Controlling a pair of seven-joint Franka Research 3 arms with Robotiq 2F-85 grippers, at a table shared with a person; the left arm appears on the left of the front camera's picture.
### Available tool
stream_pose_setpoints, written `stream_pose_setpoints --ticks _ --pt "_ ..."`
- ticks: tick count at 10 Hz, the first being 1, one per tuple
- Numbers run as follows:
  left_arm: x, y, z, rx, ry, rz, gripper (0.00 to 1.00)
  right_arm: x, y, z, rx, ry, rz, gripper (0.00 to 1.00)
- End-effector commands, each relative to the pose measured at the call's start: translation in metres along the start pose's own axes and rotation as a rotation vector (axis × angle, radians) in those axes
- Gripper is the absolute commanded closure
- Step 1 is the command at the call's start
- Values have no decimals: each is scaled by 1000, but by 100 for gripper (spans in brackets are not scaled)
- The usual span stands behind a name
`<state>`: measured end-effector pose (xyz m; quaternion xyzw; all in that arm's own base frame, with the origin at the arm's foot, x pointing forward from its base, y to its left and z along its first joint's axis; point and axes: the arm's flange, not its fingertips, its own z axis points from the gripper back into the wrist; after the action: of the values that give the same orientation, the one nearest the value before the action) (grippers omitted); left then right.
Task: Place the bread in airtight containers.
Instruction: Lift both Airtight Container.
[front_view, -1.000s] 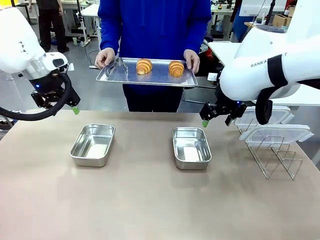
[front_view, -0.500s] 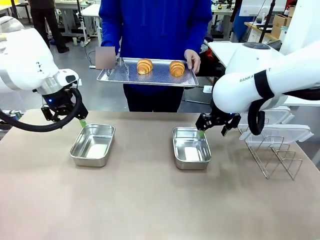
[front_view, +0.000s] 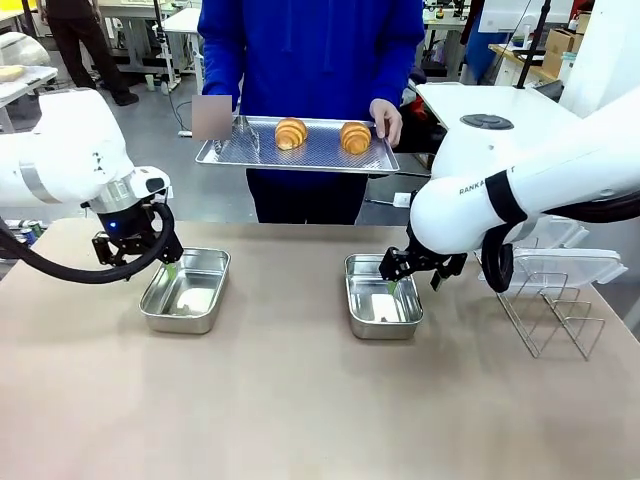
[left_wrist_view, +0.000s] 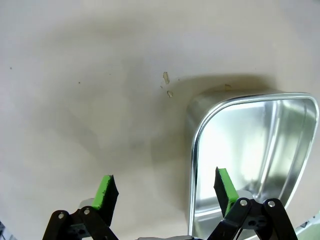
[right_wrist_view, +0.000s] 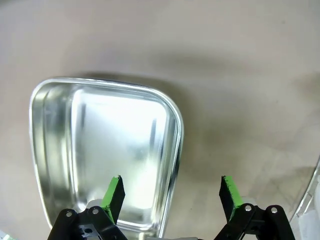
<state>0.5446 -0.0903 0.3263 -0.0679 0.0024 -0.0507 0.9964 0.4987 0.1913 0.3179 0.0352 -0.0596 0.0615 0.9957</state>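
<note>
Two golden croissants, the bread (front_view: 290, 132) (front_view: 354, 136), lie on a perforated tray (front_view: 300, 158) that a person in blue holds above the table's far edge. Two open steel containers (front_view: 187, 290) (front_view: 382, 296) stand empty on the table. My left gripper (front_view: 170, 268) (left_wrist_view: 165, 189) is open and straddles the left container's (left_wrist_view: 260, 145) side wall, one finger inside. My right gripper (front_view: 392, 285) (right_wrist_view: 172, 192) is open and straddles the right container's (right_wrist_view: 100, 145) wall the same way. Neither holds anything.
Metal tongs (front_view: 245, 135) rest on the tray beside the person's hand. Clear plastic lids (front_view: 560, 262) lean at the table's right, with a wire rack (front_view: 550, 315) in front of them. The near half of the table is bare.
Both arms have come down and inward from the table's far edge to the containers' rims. The jaws stayed open. The tray has barely moved.
</note>
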Motion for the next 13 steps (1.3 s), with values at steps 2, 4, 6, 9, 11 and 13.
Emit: stream_pose_setpoints --ticks 2,4,6,9,11,13 --pt "1 -6 -1 70 8 39 0 1 9 -8 -27 -21 -33 0" --pt "0 -9 -4 84 24 54 56 -1 9 -4 -40 -38 -48 60" --pt "-2 -10 -4 84 24 58 100 -1 8 -1 -48 -28 -68 65" --pt "-3 -15 -6 76 43 48 92 0 7 1 -55 -23 -87 100" --pt "-3 -15 -6 71 43 51 100 0 7 2 -61 -22 -93 100" --pt "-2 -16 -9 76 47 47 100 1 6 0 -73 -18 -102 100"
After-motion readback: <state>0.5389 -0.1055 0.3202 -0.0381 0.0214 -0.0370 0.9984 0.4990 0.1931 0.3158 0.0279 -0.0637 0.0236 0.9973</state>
